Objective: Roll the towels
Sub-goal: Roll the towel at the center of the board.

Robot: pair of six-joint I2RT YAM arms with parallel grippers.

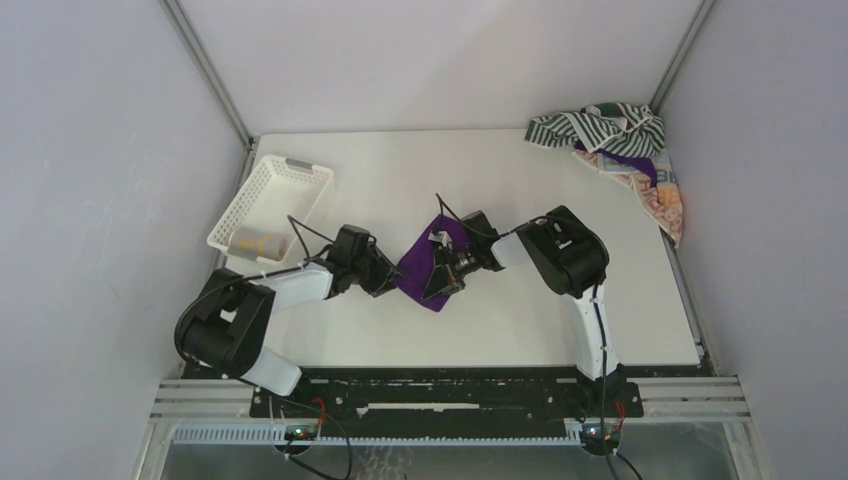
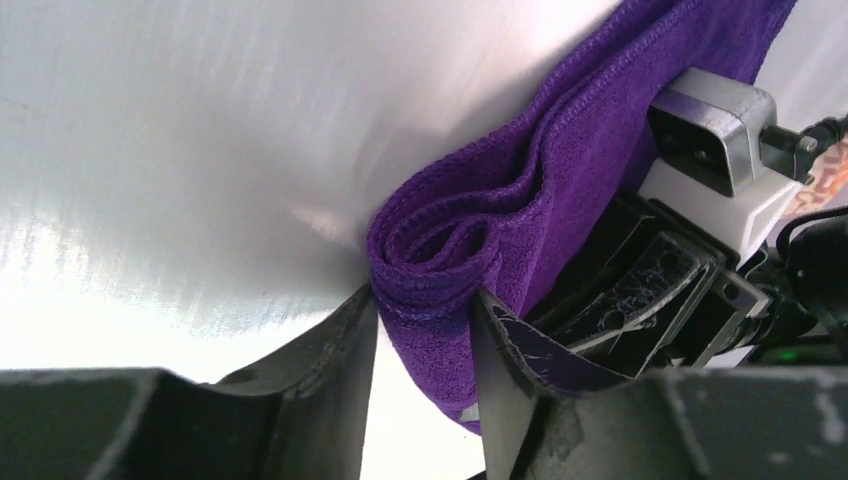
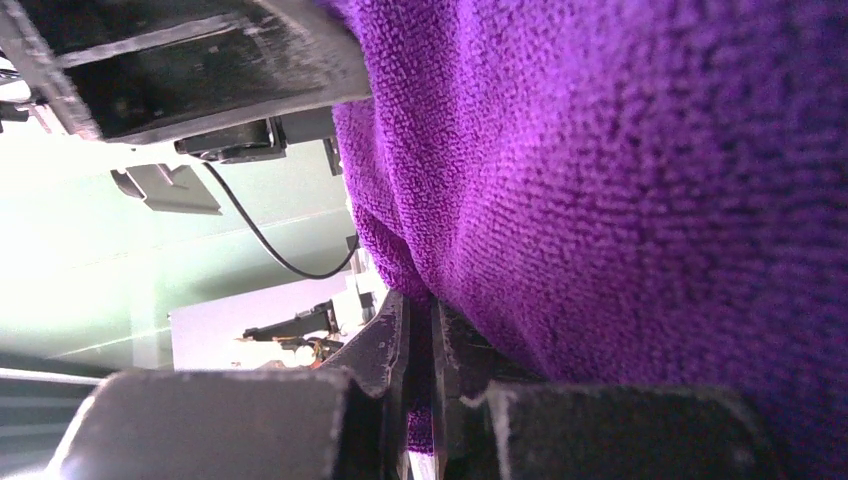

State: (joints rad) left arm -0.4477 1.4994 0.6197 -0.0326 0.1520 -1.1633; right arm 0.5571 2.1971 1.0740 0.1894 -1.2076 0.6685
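At the middle of our bench point(image 1: 520, 320) sits the purple towel point(image 1: 418, 268), partly folded. Our left pincer point(image 2: 425, 310) clamps its layered end, and our right pincer point(image 3: 420, 320) pinches another fold, fingers nearly together.

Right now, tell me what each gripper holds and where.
Both hold the purple towel: left gripper on its folded end, right gripper on a thin fold.
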